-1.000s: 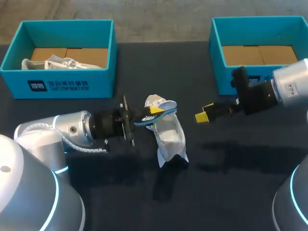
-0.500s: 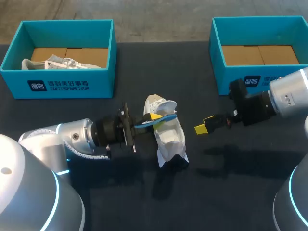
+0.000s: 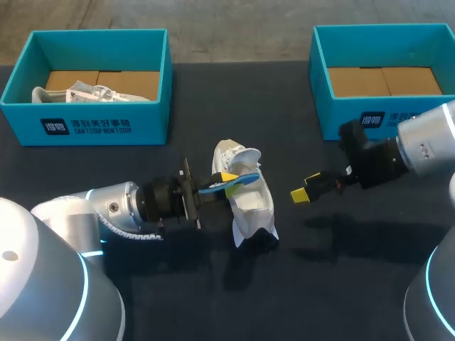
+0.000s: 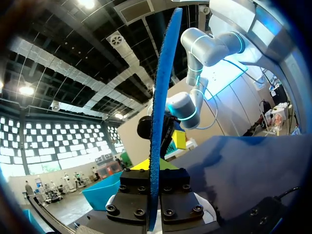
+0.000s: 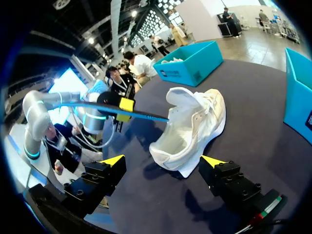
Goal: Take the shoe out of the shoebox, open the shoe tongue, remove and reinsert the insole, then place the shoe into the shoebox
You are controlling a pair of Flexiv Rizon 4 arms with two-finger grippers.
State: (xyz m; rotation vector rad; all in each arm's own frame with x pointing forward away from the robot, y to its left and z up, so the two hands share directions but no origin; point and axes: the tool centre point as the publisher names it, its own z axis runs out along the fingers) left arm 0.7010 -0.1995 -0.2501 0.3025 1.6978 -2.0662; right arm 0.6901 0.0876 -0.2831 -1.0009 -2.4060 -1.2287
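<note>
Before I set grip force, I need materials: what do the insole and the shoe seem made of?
Insole: probably thin foam, blue, matte; its edge looks rough and grainy. Shoe: apparently soft white fabric or synthetic, matte; the upper creases and sags. Neither is certain.

- The shoe [image 3: 249, 202] is white cloth, matt, with a smoother pale lining inside.
- The insole [image 4: 158, 122] is thin and blue and looks like foam, with a finely rough edge.
- The left gripper [image 4: 155, 187] clamps the insole between matt black metal blocks studded with screw heads.
- The table [image 3: 341, 284] is dark and smooth, with a soft sheen.
- The shoebox at ten o'clock [image 3: 92, 124] and the shoebox at two o'clock [image 3: 334, 121] are matt teal card, with bare brown card on the floor inside.
- The left arm [image 3: 106, 202] has a smooth, glossy, silver-grey casing.
</note>
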